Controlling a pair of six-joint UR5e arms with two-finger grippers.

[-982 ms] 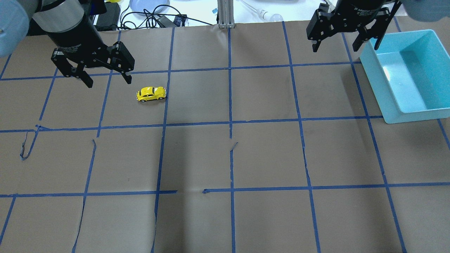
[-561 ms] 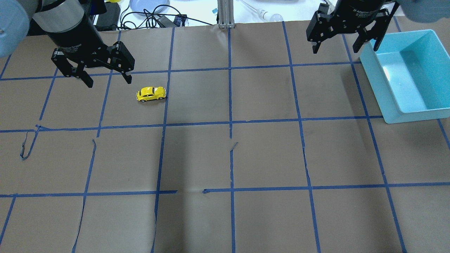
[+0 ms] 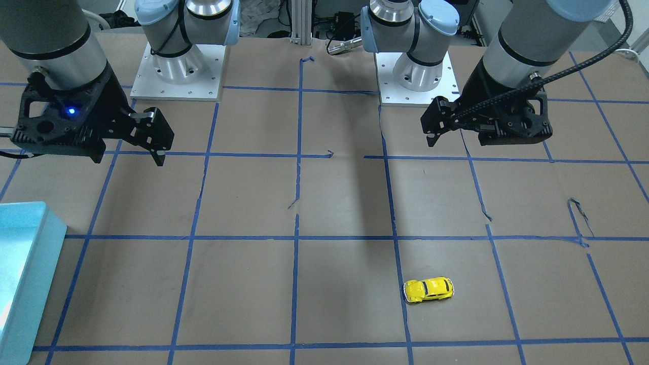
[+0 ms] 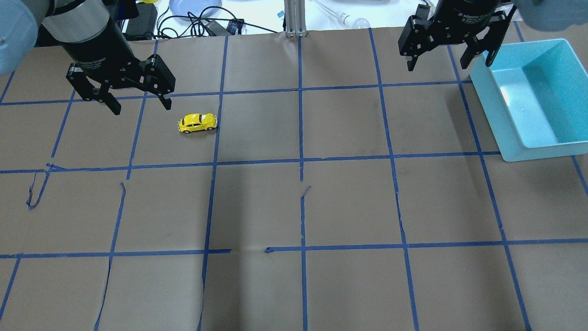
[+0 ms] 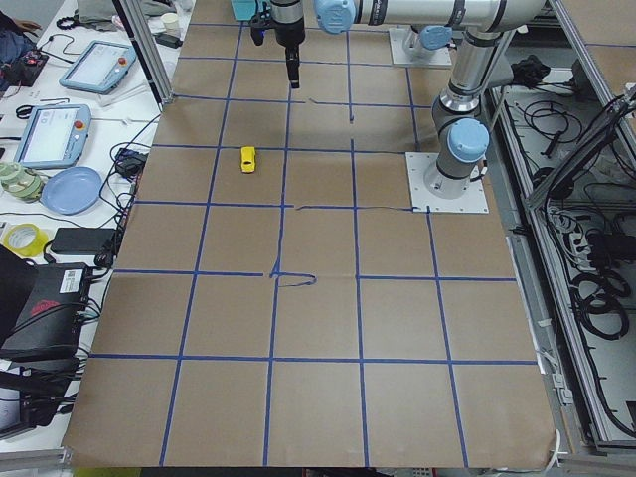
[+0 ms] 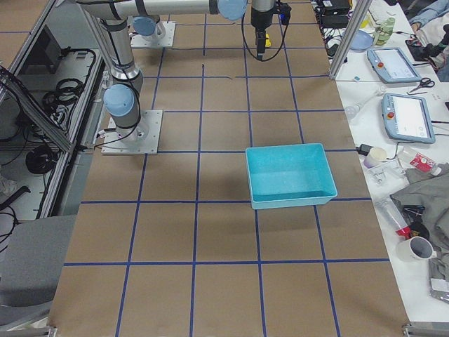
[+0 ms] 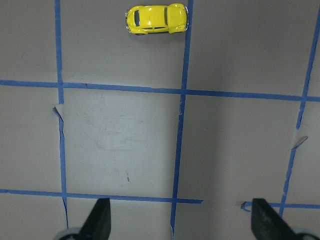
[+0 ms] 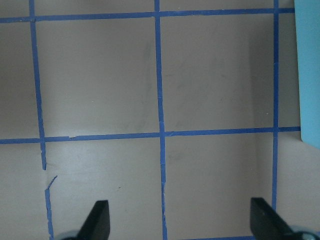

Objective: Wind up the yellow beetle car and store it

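The yellow beetle car (image 4: 198, 122) stands on its wheels on the brown paper table, in the left half of the overhead view. It also shows in the front view (image 3: 428, 289), the left side view (image 5: 247, 159) and the left wrist view (image 7: 156, 19). My left gripper (image 4: 142, 108) is open and empty. It hangs above the table, just left of and behind the car, not touching it. My right gripper (image 4: 449, 64) is open and empty, high above the far right of the table beside the teal bin (image 4: 491, 110).
The teal bin is empty and sits at the right edge; it also shows in the front view (image 3: 20, 274) and the right wrist view (image 8: 310, 70). An aluminium post (image 4: 294, 18), cables and a plate lie beyond the far edge. Blue tape grid lines are torn in places.
The right gripper has shifted very slightly left and toward the near edge. The car and the left gripper have not visibly moved.
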